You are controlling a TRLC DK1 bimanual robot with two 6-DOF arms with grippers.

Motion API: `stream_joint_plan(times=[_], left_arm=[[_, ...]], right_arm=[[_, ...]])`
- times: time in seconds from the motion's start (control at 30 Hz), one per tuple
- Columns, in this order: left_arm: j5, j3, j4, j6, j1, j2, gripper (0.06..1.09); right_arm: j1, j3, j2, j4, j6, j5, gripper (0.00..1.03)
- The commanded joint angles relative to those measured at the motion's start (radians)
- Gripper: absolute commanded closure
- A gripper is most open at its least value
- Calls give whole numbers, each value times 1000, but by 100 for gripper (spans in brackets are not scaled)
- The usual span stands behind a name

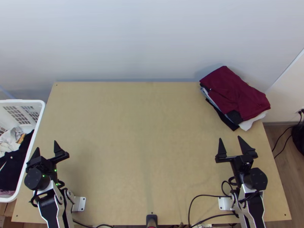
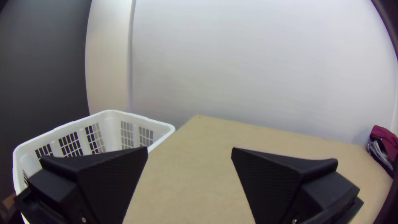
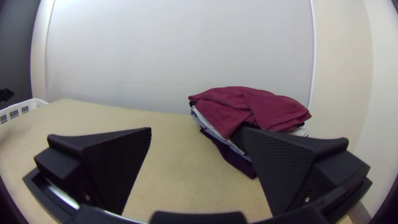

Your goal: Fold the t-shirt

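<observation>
Two robot arms stand with claws wide apart and nothing gripped at a light wooden surface (image 1: 133, 133). Which garment is the t-shirt cannot be told for certain. One candidate, a maroon garment (image 1: 235, 93), lies folded in layers atop a clothes stack (image 1: 224, 118) at the far right corner. It sits beyond the right claw (image 1: 229, 138), apart from its fingertips and outside its grasp. Across the surface, the left claw (image 1: 47, 145) is just beside a white basket (image 1: 22, 101) where a pale garment (image 1: 12, 140) and a dark garment (image 1: 15, 163) lie bunched, also possible candidates.

Whichever is the shirt, it will likely prove light, soft and limp, with nothing to break but little shape of its own, sagging between grips and creasing if pushed. From the basket, a deep pinch on a raised fold looks the surest lift; once it is spread, the shoulders or hem corners offer the best holds. On the stack, a shallow pinch of the top layer alone should keep the clothes beneath from dragging along.
</observation>
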Motion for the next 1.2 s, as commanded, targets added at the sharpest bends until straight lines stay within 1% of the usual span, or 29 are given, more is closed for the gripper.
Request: stream_joint_plan(times=[0.0, 0.1, 0.13, 0.23, 0.3, 0.4, 0.47, 0.57, 0.63, 0.77, 0.9, 0.97, 1.07, 1.17], left_arm=[[-3, -35, -26, 11, 20, -7, 10], [-9, -32, -6, 26, 29, -7, 10], [-29, -20, 0, 26, 52, -7, 10], [-31, 23, 43, 30, 124, -7, 10], [-9, 81, 0, 59, 136, -6, 10], [-8, 207, -98, 60, 130, 37, 10], [-8, 314, -178, 45, 122, 123, 10], [-8, 505, -320, -15, 121, 324, 10], [-8, 604, -373, -43, 121, 439, 10], [-8, 787, -466, -59, 136, 665, 10], [-8, 931, -566, -53, 216, 878, 10], [-2, 976, -578, -44, 266, 970, 10], [69, 1020, -574, -26, 375, 1093, 10], [93, 1066, -578, -13, 451, 1219, 10]], right_arm=[[-1, -5, -4, -18, -8, 2, 4], [-1, -5, -4, -18, -8, 2, 4], [-1, -5, -4, -18, -8, 2, 4], [-1, -5, -4, -18, -8, 2, 4], [-1, -5, -4, -18, -8, 2, 4], [-1, -5, -4, -18, -8, 2, 4], [-1, -5, -4, -18, -8, 2, 4], [-1, -5, -4, -18, -8, 2, 4], [-1, -5, -4, -18, -8, 2, 4], [-1, -5, -4, -18, -8, 2, 4], [-1, -5, -4, -18, -8, 2, 4], [-1, -5, -4, -18, -8, 2, 4], [-1, -5, -4, -18, -8, 2, 4], [-1, -5, -4, -18, -8, 2, 4]])
